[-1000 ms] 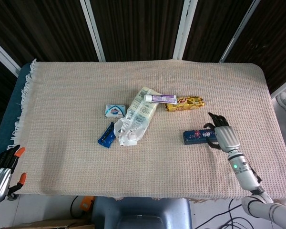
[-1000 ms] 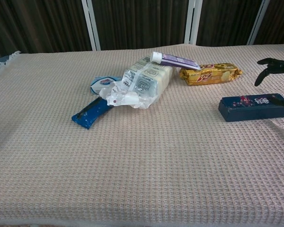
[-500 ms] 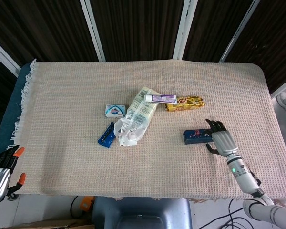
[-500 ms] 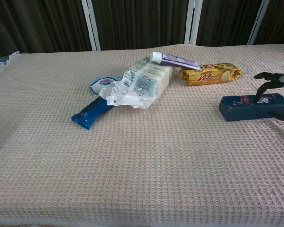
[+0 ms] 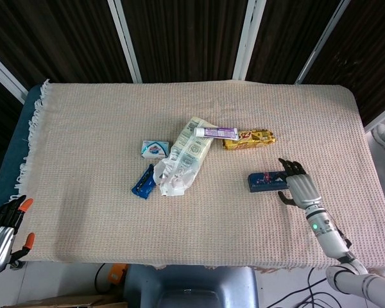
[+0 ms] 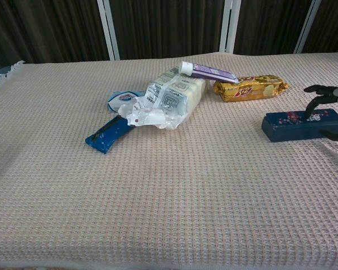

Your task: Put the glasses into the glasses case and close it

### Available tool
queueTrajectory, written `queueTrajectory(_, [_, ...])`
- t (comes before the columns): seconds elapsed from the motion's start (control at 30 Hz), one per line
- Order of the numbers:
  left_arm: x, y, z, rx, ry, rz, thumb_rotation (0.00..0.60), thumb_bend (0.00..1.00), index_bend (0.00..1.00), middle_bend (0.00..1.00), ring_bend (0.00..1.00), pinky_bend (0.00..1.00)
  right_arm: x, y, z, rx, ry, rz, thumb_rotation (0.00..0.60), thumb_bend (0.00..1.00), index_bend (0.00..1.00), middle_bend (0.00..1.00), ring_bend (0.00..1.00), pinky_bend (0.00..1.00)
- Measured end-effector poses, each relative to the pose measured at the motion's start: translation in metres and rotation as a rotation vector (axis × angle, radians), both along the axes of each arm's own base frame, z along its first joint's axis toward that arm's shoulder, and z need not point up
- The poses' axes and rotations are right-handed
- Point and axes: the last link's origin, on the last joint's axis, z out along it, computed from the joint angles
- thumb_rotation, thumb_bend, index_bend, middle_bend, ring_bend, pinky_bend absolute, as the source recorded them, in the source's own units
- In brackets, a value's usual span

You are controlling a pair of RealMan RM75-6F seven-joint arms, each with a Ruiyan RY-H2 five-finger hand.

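Note:
The glasses case [image 5: 265, 181] is a dark blue box with a small red and white print, lying closed on the woven cloth at the right. In the chest view the glasses case [image 6: 301, 125] is at the right edge. My right hand [image 5: 299, 187] is around its right end, fingers curled over the top and far side, thumb against the near side. The right hand [image 6: 331, 107] is partly cut off in the chest view. My left hand [image 5: 4, 226] hangs off the table's front left corner, holding nothing. No glasses show in either view.
In the middle of the table lie a plastic-wrapped tissue pack [image 5: 183, 160], a toothpaste tube [image 5: 216, 133] propped on it, a gold snack packet [image 5: 248, 138], a blue wrapper [image 5: 144, 181] and a small white and blue packet [image 5: 154, 148]. The table's right edge is close to my right hand.
My right hand came down from above the case's right end and is now around it. The case shifted slightly to the right. The left hand stayed still.

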Motion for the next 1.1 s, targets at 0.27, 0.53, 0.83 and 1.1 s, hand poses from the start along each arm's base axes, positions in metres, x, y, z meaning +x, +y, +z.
queueTrajectory(0.27, [0.001, -0.001, 0.000, 0.001, -0.002, -0.005, 0.600, 0.45, 0.00, 0.00, 0.00, 0.10, 0.006, 0.015, 0.025, -0.073, -0.051, 0.054, 0.600, 0.53, 0.40, 0.08, 0.00, 0.00])
queueTrajectory(0.53, [0.001, -0.002, 0.001, 0.009, 0.002, -0.008, 0.600, 0.44, 0.00, 0.00, 0.00, 0.10, 0.014, 0.063, 0.054, -0.110, -0.021, 0.084, 0.600, 0.36, 0.15, 0.01, 0.00, 0.00])
queueTrajectory(0.83, [0.002, -0.005, 0.000, 0.007, 0.020, -0.015, 0.600, 0.45, 0.00, 0.00, 0.00, 0.10, 0.012, 0.141, 0.087, -0.257, 0.021, 0.034, 0.600, 0.34, 0.09, 0.00, 0.00, 0.00])
queueTrajectory(1.1, [0.002, -0.006, -0.004, 0.006, 0.040, -0.011, 0.600, 0.44, 0.00, 0.00, 0.00, 0.10, 0.010, 0.149, 0.086, -0.237, 0.044, 0.033, 0.600, 0.34, 0.09, 0.00, 0.00, 0.00])
